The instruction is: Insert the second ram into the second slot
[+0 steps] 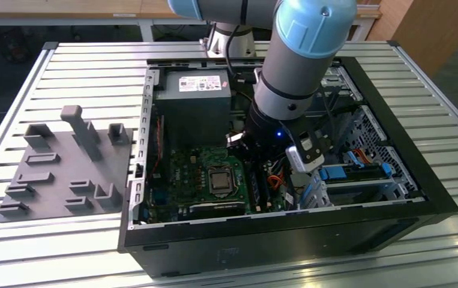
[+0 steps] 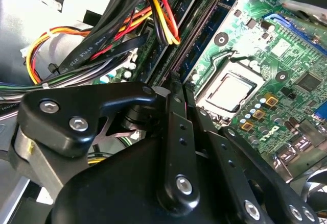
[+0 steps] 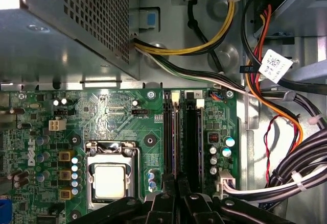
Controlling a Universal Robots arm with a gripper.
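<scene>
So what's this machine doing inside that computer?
A robot arm is reaching down into an open computer case that lies on a slatted table. Its gripper is poised close over the memory slots beside the processor socket on the green motherboard. Whether it holds a memory stick, I cannot tell.

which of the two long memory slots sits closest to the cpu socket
The inner slot, directly beside the processor socket. The outer slot runs parallel to it, one step farther out, toward the cable bundle.
</scene>
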